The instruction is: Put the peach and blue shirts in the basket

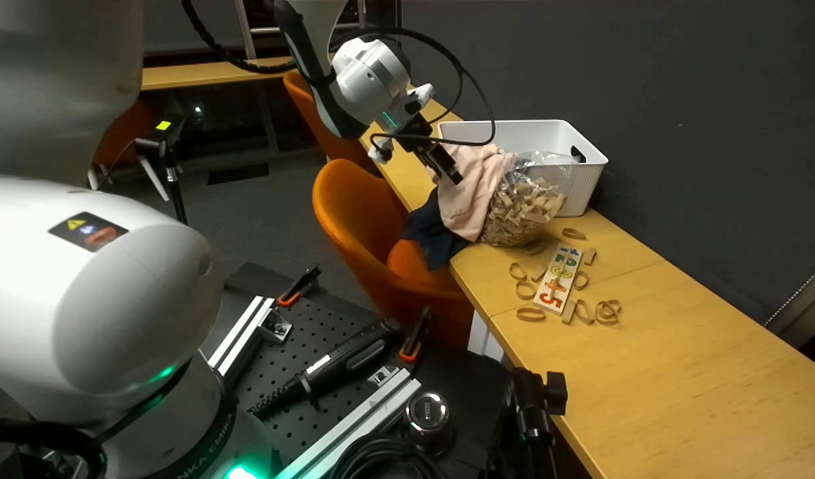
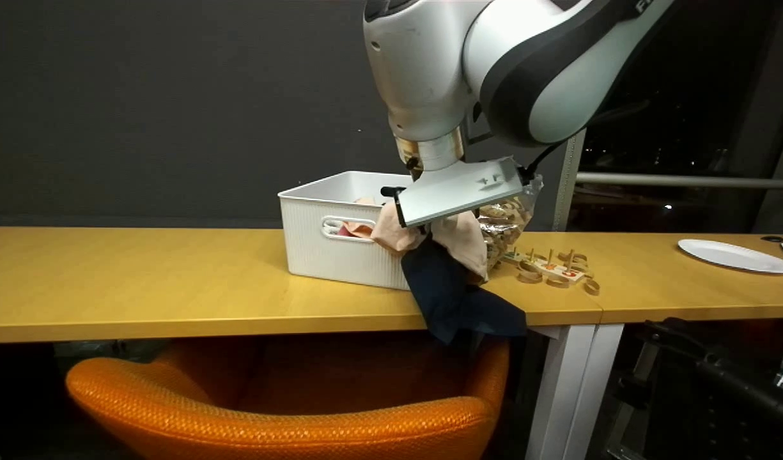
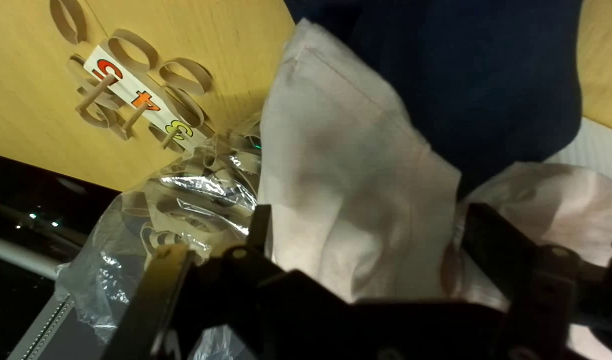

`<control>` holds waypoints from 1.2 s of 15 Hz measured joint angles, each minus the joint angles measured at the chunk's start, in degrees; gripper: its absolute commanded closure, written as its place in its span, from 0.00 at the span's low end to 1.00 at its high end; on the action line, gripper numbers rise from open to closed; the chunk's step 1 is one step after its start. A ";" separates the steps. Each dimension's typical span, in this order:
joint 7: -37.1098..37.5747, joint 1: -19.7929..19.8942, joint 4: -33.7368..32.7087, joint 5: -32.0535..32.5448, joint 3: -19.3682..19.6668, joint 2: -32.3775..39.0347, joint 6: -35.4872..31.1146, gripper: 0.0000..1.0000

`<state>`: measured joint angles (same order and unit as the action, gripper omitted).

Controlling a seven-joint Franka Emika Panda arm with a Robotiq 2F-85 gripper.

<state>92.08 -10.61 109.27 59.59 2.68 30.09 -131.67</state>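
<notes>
Peach shirt (image 1: 474,193) — pale, creased; blue shirt (image 2: 449,297) — dark, drooping.

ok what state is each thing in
end effector: open
basket: upright, open-topped, some peach cloth inside
peach shirt: crumpled, at least partly outside basket
blue shirt: rumpled, hanging past the table edge
clear bag: stuffed with tan loops
number board: lying flat, face up
orange chair: upright
white plate: lying flat
</notes>
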 measured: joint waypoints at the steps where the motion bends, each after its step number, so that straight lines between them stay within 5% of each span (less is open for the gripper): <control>1: -0.11 -0.06 -0.16 0.00 -0.09 0.11 -0.04 0.42; 9: -0.28 -0.30 -0.92 0.09 -0.38 0.64 -1.19 0.99; 18: -0.44 -1.45 -2.43 0.07 -0.46 -0.34 -0.12 0.98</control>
<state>91.64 -12.06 106.83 59.66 2.23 29.76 -131.79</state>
